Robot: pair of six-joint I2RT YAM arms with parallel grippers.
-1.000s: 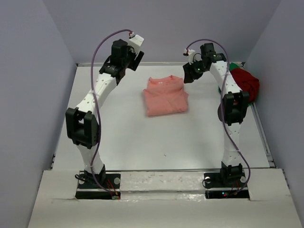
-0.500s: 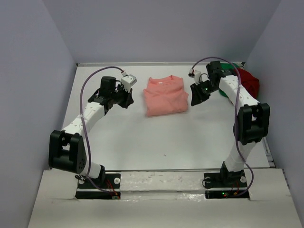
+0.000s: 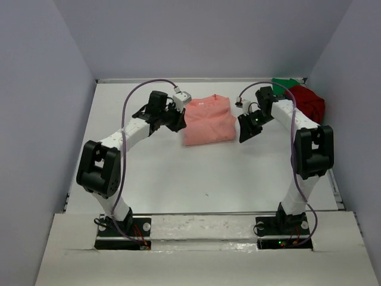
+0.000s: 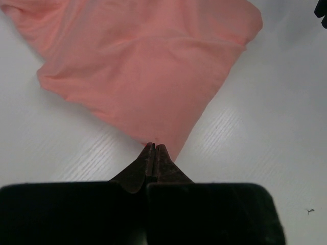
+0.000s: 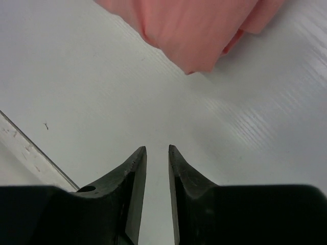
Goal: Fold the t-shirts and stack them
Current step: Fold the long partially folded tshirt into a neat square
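Observation:
A folded salmon-pink t-shirt [image 3: 206, 122] lies flat at the middle back of the white table. My left gripper [image 3: 180, 124] is shut at the shirt's left edge. In the left wrist view its closed tips [image 4: 155, 147] hover above a corner of the pink cloth [image 4: 148, 66], with no cloth visibly between them. My right gripper [image 3: 243, 136] hovers low just right of the shirt's near right corner. Its jaws [image 5: 157, 148] stand a narrow gap apart, with only bare table between them and the pink corner [image 5: 194, 30] ahead. A dark red t-shirt [image 3: 309, 102] and a green t-shirt [image 3: 286, 83] are bunched at the back right corner.
Grey walls close in the table on the left, back and right. A raised strip [image 3: 331, 173] runs along the table's right edge. The arm bases stand on the white ledge [image 3: 202, 229] at the near edge.
Both arms have come down from high at the back to the shirt's two sides. The left jaws have shut and the right jaws have narrowed. The shirts have not moved.

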